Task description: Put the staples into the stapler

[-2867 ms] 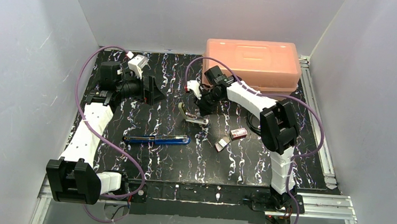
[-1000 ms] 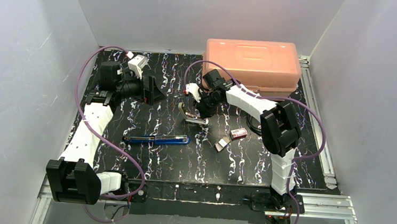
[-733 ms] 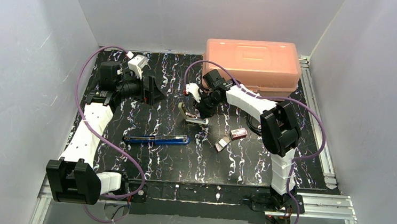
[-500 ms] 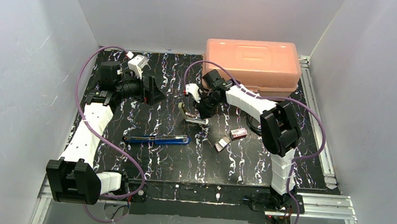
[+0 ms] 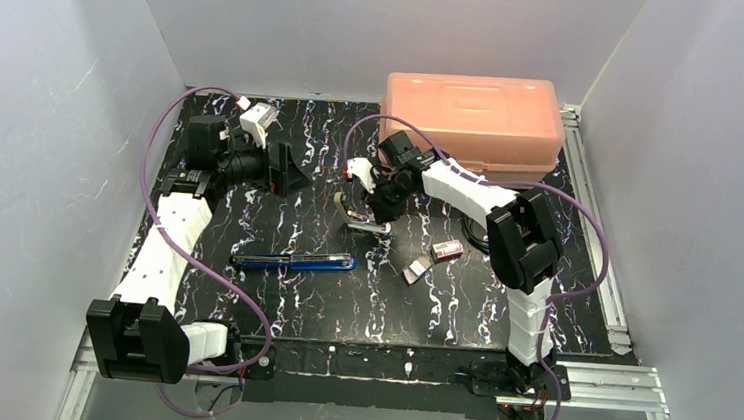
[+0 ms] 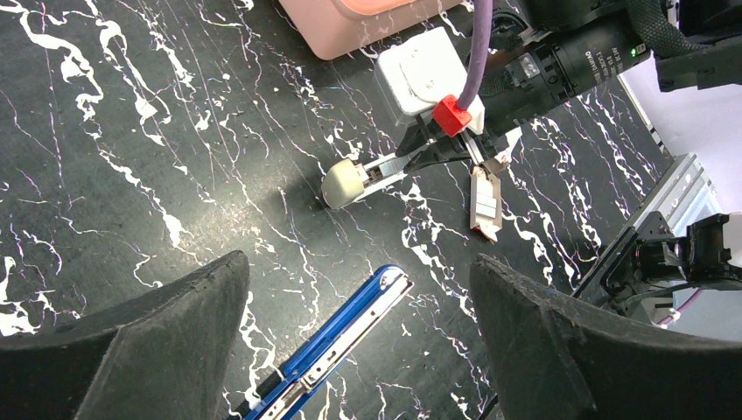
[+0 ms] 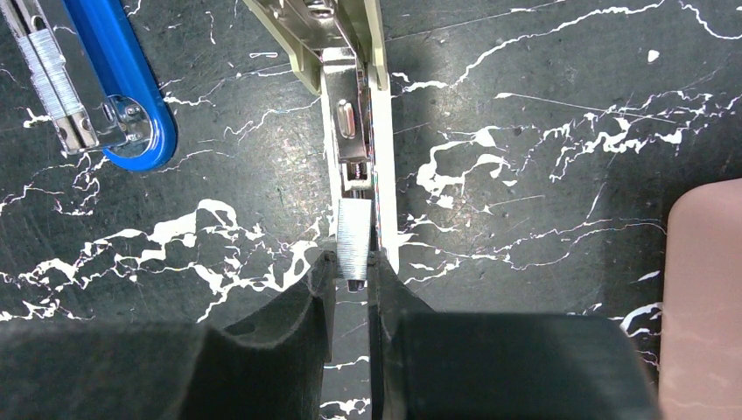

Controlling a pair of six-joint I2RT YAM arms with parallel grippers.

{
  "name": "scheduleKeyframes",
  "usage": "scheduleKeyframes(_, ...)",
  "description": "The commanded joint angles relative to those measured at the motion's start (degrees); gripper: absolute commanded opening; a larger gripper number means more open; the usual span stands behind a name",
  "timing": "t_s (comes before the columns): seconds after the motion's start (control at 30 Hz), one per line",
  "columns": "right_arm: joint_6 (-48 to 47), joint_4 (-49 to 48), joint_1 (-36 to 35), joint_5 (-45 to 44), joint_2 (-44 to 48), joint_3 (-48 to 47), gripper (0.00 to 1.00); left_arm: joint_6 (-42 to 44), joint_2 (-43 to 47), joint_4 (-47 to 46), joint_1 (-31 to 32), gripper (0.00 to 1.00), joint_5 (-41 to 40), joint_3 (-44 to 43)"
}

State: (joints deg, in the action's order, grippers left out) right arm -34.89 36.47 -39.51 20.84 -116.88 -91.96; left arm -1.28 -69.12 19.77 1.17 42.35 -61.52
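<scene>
A small cream stapler point(image 5: 362, 217) lies opened on the black marbled table, its metal channel point(image 7: 348, 131) running straight toward my right gripper point(image 7: 352, 267). That gripper is shut on a short silvery strip of staples point(image 7: 353, 236), held at the near end of the channel. In the top view the right gripper point(image 5: 375, 208) sits low over the stapler. My left gripper point(image 5: 286, 168) hangs open at the back left with nothing between its fingers point(image 6: 131, 350); it looks down on the stapler's cream end point(image 6: 343, 184).
A long blue stapler point(image 5: 294, 260) lies opened in front of the cream one. The red staple box point(image 5: 447, 248) and its pale tray point(image 5: 415, 269) lie to the right, near a black cable point(image 5: 476, 240). A pink lidded box point(image 5: 473, 118) stands at the back.
The right wrist has edged slightly left over the cream stapler, still holding the strip. The left arm has stayed put.
</scene>
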Motion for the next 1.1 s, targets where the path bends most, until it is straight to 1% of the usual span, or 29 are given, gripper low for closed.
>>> scheduleKeyframes(0.0,-0.8,0.5,-0.4,-0.5,-0.8,-0.2,0.04,0.5,1.6,0.5,-0.5,0.94,0.5,0.6)
scheduleKeyframes(0.5,-1.0,1.0,-0.4,-0.8,-1.1,-0.5,0.04,0.6,1.6,0.5,-0.5,0.94,0.5,0.6)
scheduleKeyframes(1.07,-2.1,4.1,-0.4,-1.3,-2.9,-2.9,0.04,0.8,1.6,0.6,-0.5,0.94,0.3,0.7)
